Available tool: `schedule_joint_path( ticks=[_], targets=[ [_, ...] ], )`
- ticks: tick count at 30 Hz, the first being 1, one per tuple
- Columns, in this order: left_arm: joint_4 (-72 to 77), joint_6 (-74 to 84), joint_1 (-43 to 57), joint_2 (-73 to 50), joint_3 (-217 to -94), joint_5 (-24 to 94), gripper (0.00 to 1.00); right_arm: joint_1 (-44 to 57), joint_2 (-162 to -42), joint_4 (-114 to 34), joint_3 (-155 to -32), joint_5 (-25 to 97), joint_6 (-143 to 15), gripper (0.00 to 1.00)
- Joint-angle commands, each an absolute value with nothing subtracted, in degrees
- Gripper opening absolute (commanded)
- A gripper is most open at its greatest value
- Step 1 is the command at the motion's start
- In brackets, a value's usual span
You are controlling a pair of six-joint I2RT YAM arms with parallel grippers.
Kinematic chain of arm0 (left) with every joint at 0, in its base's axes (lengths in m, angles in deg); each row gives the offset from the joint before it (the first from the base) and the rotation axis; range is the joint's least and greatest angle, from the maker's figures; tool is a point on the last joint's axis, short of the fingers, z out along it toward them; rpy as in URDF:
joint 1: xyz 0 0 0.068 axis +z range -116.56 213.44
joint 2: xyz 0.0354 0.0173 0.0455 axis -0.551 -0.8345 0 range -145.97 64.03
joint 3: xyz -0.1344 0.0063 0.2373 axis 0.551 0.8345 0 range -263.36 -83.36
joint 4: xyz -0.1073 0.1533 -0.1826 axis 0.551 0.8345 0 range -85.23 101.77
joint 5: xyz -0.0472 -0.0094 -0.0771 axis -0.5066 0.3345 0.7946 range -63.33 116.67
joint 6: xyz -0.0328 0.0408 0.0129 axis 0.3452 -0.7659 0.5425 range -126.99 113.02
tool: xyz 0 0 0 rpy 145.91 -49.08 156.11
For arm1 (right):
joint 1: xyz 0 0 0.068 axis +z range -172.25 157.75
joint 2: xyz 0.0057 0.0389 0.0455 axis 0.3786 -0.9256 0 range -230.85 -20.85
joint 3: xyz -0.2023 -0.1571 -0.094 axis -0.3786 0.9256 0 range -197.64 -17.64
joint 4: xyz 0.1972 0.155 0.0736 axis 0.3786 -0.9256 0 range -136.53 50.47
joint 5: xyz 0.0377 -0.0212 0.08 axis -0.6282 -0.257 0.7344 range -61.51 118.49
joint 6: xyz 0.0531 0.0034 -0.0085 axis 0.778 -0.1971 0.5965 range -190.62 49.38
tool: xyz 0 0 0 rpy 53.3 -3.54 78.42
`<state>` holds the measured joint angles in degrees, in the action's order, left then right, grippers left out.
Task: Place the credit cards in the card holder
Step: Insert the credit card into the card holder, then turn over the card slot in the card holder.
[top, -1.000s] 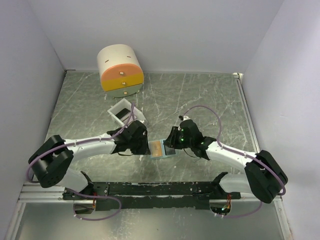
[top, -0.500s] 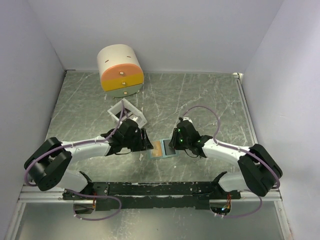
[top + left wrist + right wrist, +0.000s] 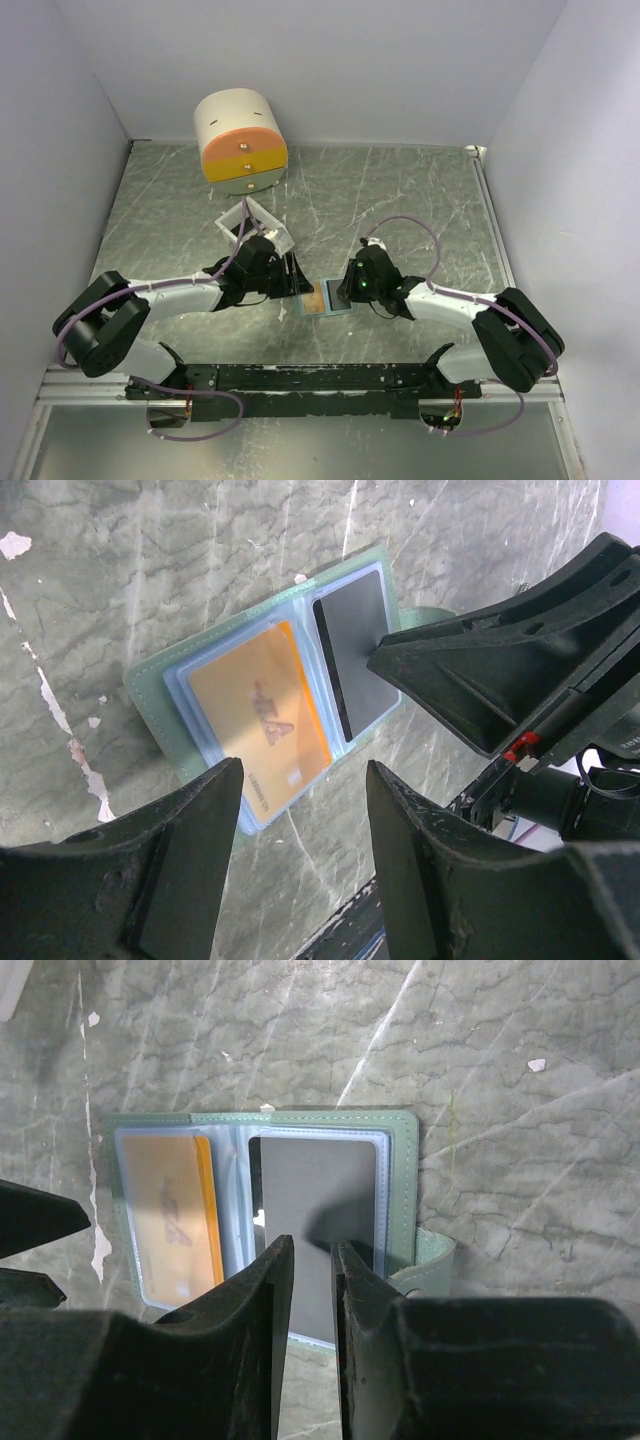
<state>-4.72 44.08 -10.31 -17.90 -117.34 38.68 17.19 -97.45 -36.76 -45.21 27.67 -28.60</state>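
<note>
The card holder (image 3: 330, 309) lies open on the table between my grippers, grey-green outside (image 3: 402, 1160) and pale blue inside (image 3: 150, 695). An orange-yellow credit card (image 3: 260, 720) sits in its left pocket (image 3: 170, 1215). A dark credit card (image 3: 315, 1185) lies on its right half (image 3: 350, 620). My right gripper (image 3: 312, 1245) is just over the dark card's near edge, nearly shut with a thin gap and nothing between the jaws (image 3: 345, 290). My left gripper (image 3: 305, 770) is open and empty, just left of the holder (image 3: 297, 283).
A white open-topped box (image 3: 255, 225) stands tilted right behind the left wrist. A cream cylinder with orange and yellow drawers (image 3: 240, 135) stands at the back left. Grey walls close in the table on three sides.
My left gripper has moved a little toward the back, by the holder's left edge, and the white box behind it has been nudged and turned. My right gripper has come down over the dark card.
</note>
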Motion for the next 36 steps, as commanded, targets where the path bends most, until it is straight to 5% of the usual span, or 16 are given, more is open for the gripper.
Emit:
schedule_joint_path(
  ticks=[1,36],
  targets=[
    [-9.10,43.90,-9.77,-19.18,-116.59,40.55,0.64,17.04,-97.44,-37.64,-42.90,28.26,-28.01,0.23],
    [-11.07,44.85,-9.20,-24.57,-117.16,42.99,0.61,17.05,-96.88,-35.17,-40.87,29.04,-26.69,0.22]
  ],
)
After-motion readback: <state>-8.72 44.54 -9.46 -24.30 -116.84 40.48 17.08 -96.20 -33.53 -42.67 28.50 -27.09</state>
